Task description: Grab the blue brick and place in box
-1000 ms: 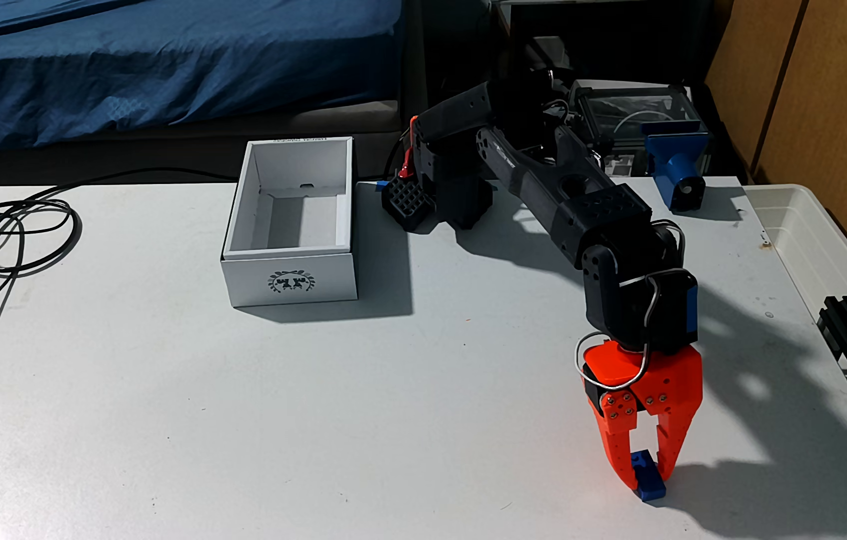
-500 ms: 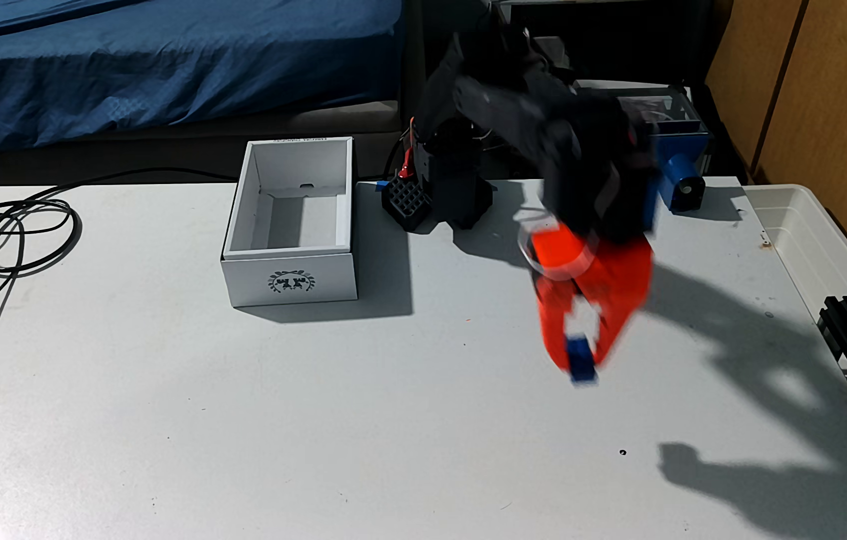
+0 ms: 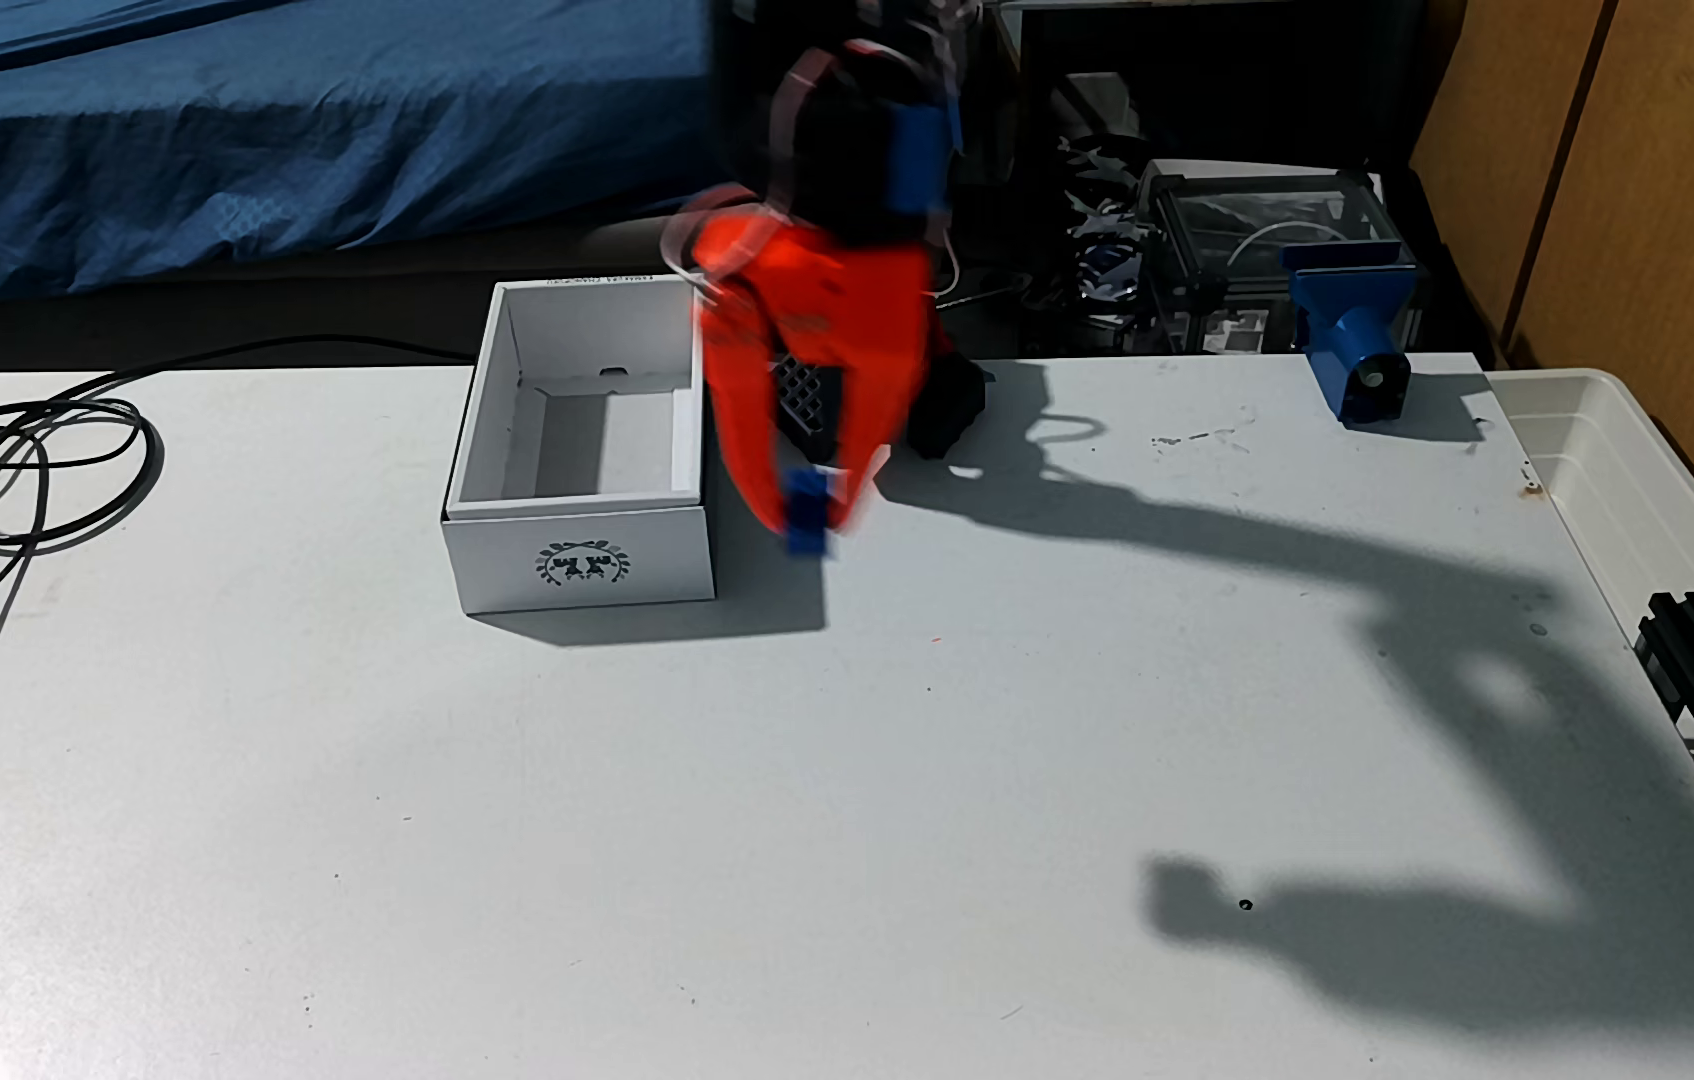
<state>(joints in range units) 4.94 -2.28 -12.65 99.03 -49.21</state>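
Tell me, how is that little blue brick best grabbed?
Across its narrow width, coming from above. The blue brick is small with flat parallel sides, so two fingers can pinch them squarely. The orange tool, though blurred, seems to hold it that way beside the box, its fingers pointing downward.

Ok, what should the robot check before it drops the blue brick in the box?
1. Blue brick between the orange gripper fingertips: ok.
2. Grip firm: ok, the brick stayed held as it was lifted.
3. White box open, nothing seen inside: ok.
4. Brick above the opening: not ok, it is right of the box's right wall in the fixed view.
5. Brick high enough to clear that wall: cannot tell.
6. Cables clear of the box's opening: ok.
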